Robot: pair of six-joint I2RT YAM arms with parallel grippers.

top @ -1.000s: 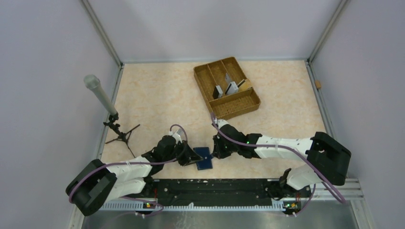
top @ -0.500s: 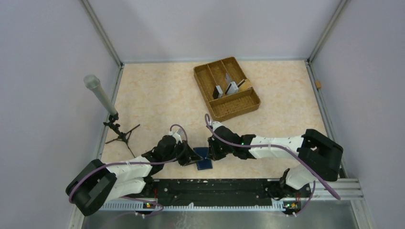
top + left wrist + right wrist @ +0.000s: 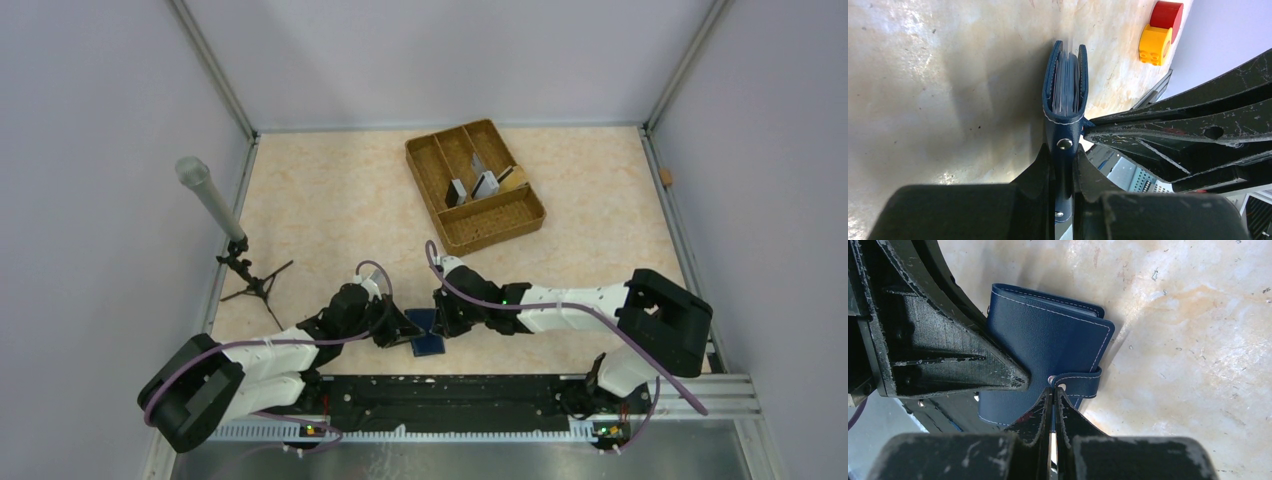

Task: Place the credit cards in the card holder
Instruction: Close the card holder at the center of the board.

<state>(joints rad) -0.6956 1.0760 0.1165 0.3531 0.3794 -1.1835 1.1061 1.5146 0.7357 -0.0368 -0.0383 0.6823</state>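
The dark navy card holder is held broad face up near the table's front, folded, with its snap tab wrapped round it. My left gripper is shut on the card holder's spine side. Pale grey-blue edges show between its covers; I cannot tell whether they are cards or slots. My right gripper is shut, its tips touching the tab at the snap, with nothing between them. Grey credit cards stand upright in the brown woven tray.
A microphone on a small tripod stands at the left. A red and a yellow round piece lie beyond the holder by the table's rail. The arms' fingers crowd close round the holder.
My right arm has slid a little to the left, bringing its shut tips up against the holder's tab. The left arm and the holder have stayed put.
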